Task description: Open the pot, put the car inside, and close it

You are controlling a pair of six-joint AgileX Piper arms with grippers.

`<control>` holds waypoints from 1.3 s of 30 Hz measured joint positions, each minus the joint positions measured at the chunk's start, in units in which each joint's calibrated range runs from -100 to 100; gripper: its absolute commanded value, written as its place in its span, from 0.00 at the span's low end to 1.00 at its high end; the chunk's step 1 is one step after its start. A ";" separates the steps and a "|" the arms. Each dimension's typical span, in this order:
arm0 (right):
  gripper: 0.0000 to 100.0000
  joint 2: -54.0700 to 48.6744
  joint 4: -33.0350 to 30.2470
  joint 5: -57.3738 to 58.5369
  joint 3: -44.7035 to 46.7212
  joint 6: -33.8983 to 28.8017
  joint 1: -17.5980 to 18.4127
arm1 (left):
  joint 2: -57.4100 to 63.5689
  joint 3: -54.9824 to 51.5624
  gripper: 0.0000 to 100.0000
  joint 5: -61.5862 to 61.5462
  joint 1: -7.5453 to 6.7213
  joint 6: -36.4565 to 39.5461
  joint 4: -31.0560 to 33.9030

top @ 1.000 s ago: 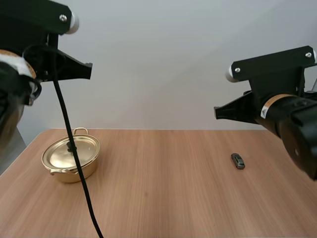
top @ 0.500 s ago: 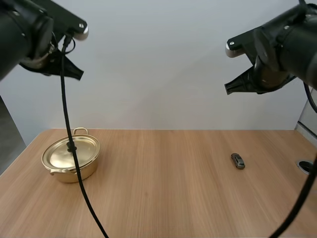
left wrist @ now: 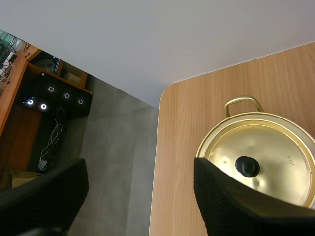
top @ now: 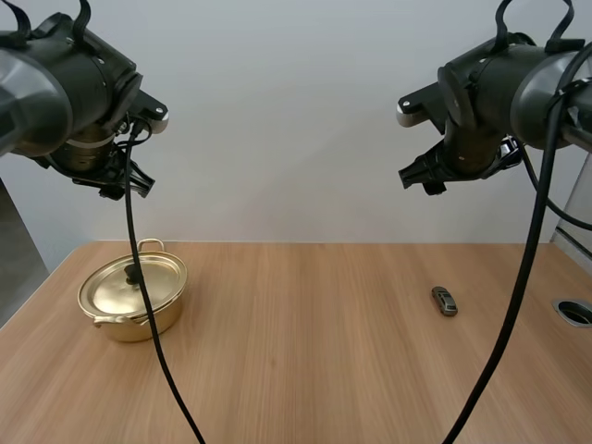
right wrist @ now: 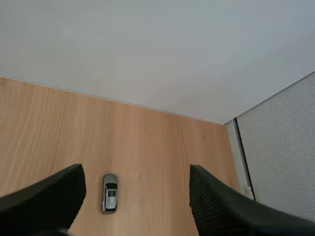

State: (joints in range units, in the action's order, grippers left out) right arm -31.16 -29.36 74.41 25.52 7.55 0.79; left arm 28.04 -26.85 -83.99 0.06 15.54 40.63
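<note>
With left gripper [left wrist: 140, 196] and right gripper [right wrist: 135, 196] both spread wide and empty above the wooden table [top: 296, 370], the lidded golden metal pot [top: 132, 298] near its left edge and small grey toy car [top: 444, 301] near its right, a shallow pinch would probably skid the flat car away.

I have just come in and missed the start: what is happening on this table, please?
Nothing is held yet. Both arms are raised above the table. The left gripper, open, hangs high above the gold pot, whose lid is on. The right gripper, also open, hangs above the small grey car, which lies far from the pot.
</note>
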 measured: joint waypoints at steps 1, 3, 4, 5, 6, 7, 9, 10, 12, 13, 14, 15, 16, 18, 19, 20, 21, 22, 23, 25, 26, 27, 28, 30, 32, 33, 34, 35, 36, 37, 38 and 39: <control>1.00 0.00 0.00 -1.66 0.00 0.00 0.00 | 0.00 0.00 1.00 0.00 0.00 -0.41 0.00; 1.00 0.00 0.00 -4.99 0.00 0.00 0.00 | 0.00 0.00 1.00 0.00 0.00 -1.75 0.00; 1.00 0.00 0.00 -6.13 0.00 0.00 0.00 | 0.00 0.00 1.00 0.00 0.00 -2.50 0.00; 1.00 0.00 0.00 -6.82 0.00 -0.11 0.00 | 0.00 0.00 1.00 0.00 0.00 -2.50 -0.24; 1.00 0.00 0.00 -7.00 0.00 -0.11 0.00 | 0.00 0.00 1.00 -0.54 0.00 -2.89 -0.93; 1.00 0.00 0.00 -7.00 0.00 -0.11 0.00 | 0.00 0.00 1.00 -1.53 0.00 -2.50 -1.87; 1.00 0.00 0.35 -4.74 0.00 -0.11 0.00 | 0.00 0.00 1.00 -2.82 0.00 -1.70 -4.59; 1.00 0.00 0.85 -3.73 0.00 -0.11 0.00 | 0.00 0.00 1.00 -3.03 0.00 -1.46 -6.16; 1.00 0.00 1.60 -2.00 0.00 -0.11 0.00 | 0.00 -0.25 1.00 -3.03 0.00 -1.46 -9.35; 1.00 0.00 2.01 -1.35 0.00 -0.11 0.00 | 0.00 -0.57 1.00 -2.68 0.00 -1.09 -10.98; 1.00 0.00 2.78 -0.58 0.00 -0.11 0.00 | 0.00 -1.01 1.00 -1.63 0.00 -0.61 -12.03; 1.00 0.00 3.60 0.56 0.00 -0.11 0.00 | 0.00 -1.74 1.00 -0.26 0.00 0.28 -13.13; 1.00 0.00 4.39 1.29 0.00 -0.11 0.00 | 0.00 -2.62 1.00 1.56 0.00 1.43 -13.74; 1.00 0.00 6.22 2.30 0.00 -0.11 0.00 | 0.00 -4.24 1.00 4.89 0.00 4.16 -14.15; 1.00 0.00 6.63 2.94 0.00 -0.11 0.00 | 0.00 -5.19 1.00 6.41 0.00 5.73 -13.94; 1.00 0.00 6.87 4.16 0.00 -0.11 0.00 | 0.00 -6.08 1.00 7.33 0.00 7.32 -13.69; 1.00 0.00 6.87 5.28 0.00 -0.01 0.00 | 0.00 -6.95 1.00 8.61 0.00 8.87 -13.44; 1.00 0.00 6.87 6.61 0.00 0.43 0.00 | 0.00 -7.81 1.00 9.78 0.00 10.28 -13.31; 1.00 0.00 6.87 7.69 0.00 0.91 0.00 | 0.00 -8.52 1.00 10.45 0.00 11.20 -13.16; 1.00 0.00 6.99 10.82 0.00 2.72 0.00 | -0.37 -10.15 1.00 12.28 0.00 12.64 -12.73; 1.00 0.00 6.99 12.23 0.00 3.55 0.00 | -0.55 -10.71 1.00 12.77 0.19 12.97 -12.73; 1.00 0.00 6.99 13.67 0.00 4.15 0.00 | -0.86 -11.17 1.00 12.72 0.44 12.98 -12.87; 1.00 0.00 6.99 14.86 0.00 4.63 0.00 | -1.45 -11.97 1.00 12.72 0.75 12.98 -13.21; 1.00 0.00 7.13 17.74 0.00 5.50 0.00 | -2.65 -13.53 1.00 13.70 1.47 12.98 -13.32; 1.00 0.00 7.13 19.69 0.00 6.27 0.00 | -4.04 -15.22 1.00 15.94 2.30 12.98 -13.19; 1.00 0.00 7.13 20.75 0.00 6.30 0.00 | -4.65 -15.91 1.00 17.12 2.66 12.79 -12.89; 1.00 0.00 7.13 21.46 0.00 6.30 0.00 | -5.42 -16.77 1.00 18.57 3.17 12.70 -12.77; 1.00 0.00 7.13 22.00 0.00 6.30 0.00 | -6.03 -17.39 1.00 20.05 3.62 12.70 -12.77; 1.00 0.00 7.13 22.13 0.00 6.30 0.00 | -6.78 -17.88 1.00 21.76 4.17 12.70 -12.77; 1.00 0.00 7.13 22.13 0.00 6.30 0.00 | -7.58 -18.25 1.00 23.03 4.64 12.70 -12.77; 1.00 0.00 7.13 22.13 0.00 6.30 0.00 | -8.41 -18.43 1.00 24.01 4.99 12.40 -12.77; 1.00 0.00 7.13 22.13 0.00 6.30 0.00 | -9.25 -18.43 1.00 25.40 5.27 11.91 -12.77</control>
State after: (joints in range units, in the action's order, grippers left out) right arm -31.16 -22.23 96.54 25.52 13.84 0.79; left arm 18.79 -45.28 -58.59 5.33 27.45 27.86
